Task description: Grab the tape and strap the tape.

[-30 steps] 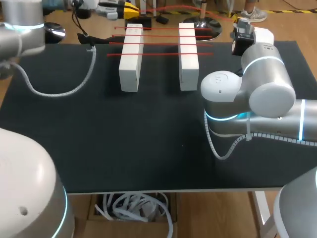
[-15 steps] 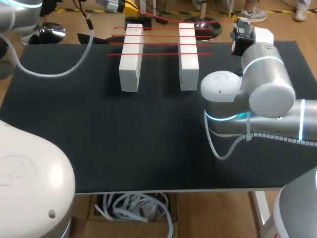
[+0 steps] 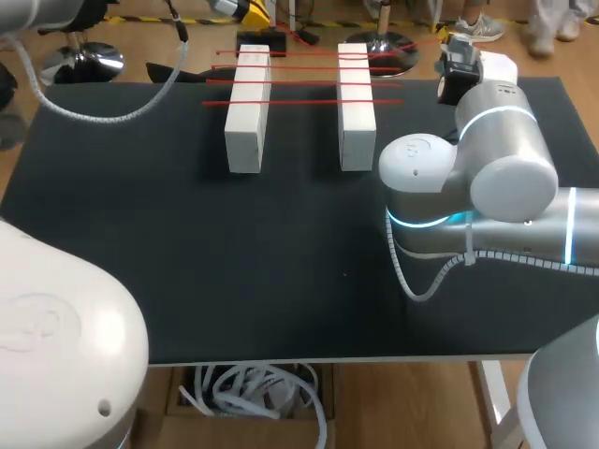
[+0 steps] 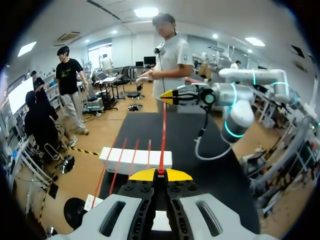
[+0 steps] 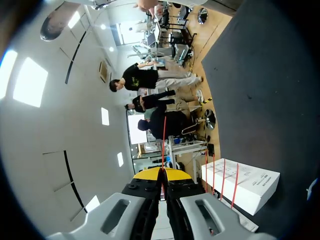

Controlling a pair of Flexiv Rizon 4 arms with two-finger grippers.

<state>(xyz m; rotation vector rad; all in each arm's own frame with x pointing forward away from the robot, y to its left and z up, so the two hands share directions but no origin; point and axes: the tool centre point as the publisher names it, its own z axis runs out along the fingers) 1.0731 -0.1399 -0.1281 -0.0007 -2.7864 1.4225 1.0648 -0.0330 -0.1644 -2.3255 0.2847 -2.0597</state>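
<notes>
The left gripper point(image 4: 162, 174) has its two yellow tips pressed together on a thin red tape point(image 4: 163, 135), which comes out from between them. The tape runs slack and sagging ahead to the right gripper point(image 4: 168, 95), which meets it above the far side of the black table point(image 4: 200, 130). Below and just ahead of the left gripper lies a white block point(image 4: 135, 159) with four red strands point(image 4: 134, 152) laid across it. In the right wrist view the right gripper's yellow tips are likewise closed on the tape, which leads straight away from them. A white block lies beside that gripper on the table, with red strands running over its top. In the head view, the left gripper's yellow tip shows at the top edge, left of centre. The right gripper's dark body sits in the upper right, at the end of the bulky grey right arm point(image 3: 487, 178) that fills the right of the frame. Between them, in the upper middle, two white blocks stand side by side and apart, long sides facing. Four red strands are stretched across both blocks, one behind the other. A further red line slants above the blocks at the top of the frame.
</notes>
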